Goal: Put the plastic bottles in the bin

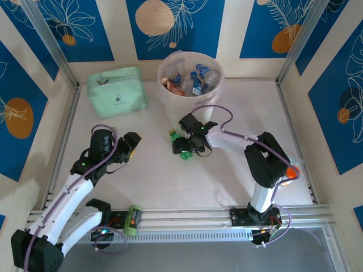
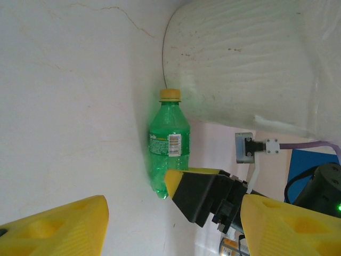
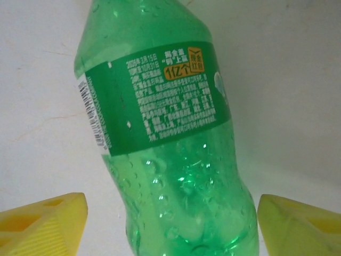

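A green plastic bottle with a yellow cap lies on the white table, just in front of the bin. My right gripper is down at the bottle's base end, open. In the right wrist view its yellow fingers stand on either side of the bottle with a gap on each side. Several more bottles lie inside the bin. My left gripper hovers open and empty to the left, looking at the bottle and the bin's wall.
A mint-green zip pouch sits at the back left, beside the bin. Metal frame posts and patterned walls close in the table on three sides. The right arm's purple cable loops in front of the bin.
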`<state>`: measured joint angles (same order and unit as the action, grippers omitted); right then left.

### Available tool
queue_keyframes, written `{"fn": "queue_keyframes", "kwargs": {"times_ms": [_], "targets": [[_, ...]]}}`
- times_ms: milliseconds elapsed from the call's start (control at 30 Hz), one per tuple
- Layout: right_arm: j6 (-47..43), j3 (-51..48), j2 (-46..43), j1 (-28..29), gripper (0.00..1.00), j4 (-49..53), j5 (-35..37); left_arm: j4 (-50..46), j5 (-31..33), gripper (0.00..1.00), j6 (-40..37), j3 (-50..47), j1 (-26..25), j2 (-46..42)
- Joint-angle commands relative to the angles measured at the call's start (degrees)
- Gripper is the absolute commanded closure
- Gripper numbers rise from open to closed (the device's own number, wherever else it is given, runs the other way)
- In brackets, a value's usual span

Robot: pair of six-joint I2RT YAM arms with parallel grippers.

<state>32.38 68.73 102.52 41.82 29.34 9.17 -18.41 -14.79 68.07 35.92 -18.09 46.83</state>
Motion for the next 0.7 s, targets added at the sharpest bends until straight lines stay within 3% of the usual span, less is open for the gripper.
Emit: {"fn": "queue_keyframes", "kwargs": {"times_ms": [0, 233, 367, 533, 667], "targets": [[-1.6, 3.4, 2.7, 1.1, 0.2, 3.8, 1.5, 0.7, -1.3, 0.34, -0.8, 0.9, 1.0, 0.2], [-1.1, 9.5, 8.7, 2.1, 0.25, 9.8, 4.1, 0.7, -1.7, 0.34, -0.6, 1.1, 1.6, -0.2], [-1.1, 12.4, 11.1, 2.8, 0.36, 12.5, 5.1, 0.6, -2.0, 0.33, -0.7, 1.1, 1.9, -0.4], [-1.1, 12.0, 9.5, 3.9, 0.47, 12.9, 6.5, 0.1, -2.5, 0.3, -0.9, 1.0, 2.6, -1.1], [-0.6, 9.4, 4.5, 6.3, 0.49, 11.6, 6.9, 0.3, -3.1, 0.27, -1.0, 1.1, 2.9, -1.0]]}}
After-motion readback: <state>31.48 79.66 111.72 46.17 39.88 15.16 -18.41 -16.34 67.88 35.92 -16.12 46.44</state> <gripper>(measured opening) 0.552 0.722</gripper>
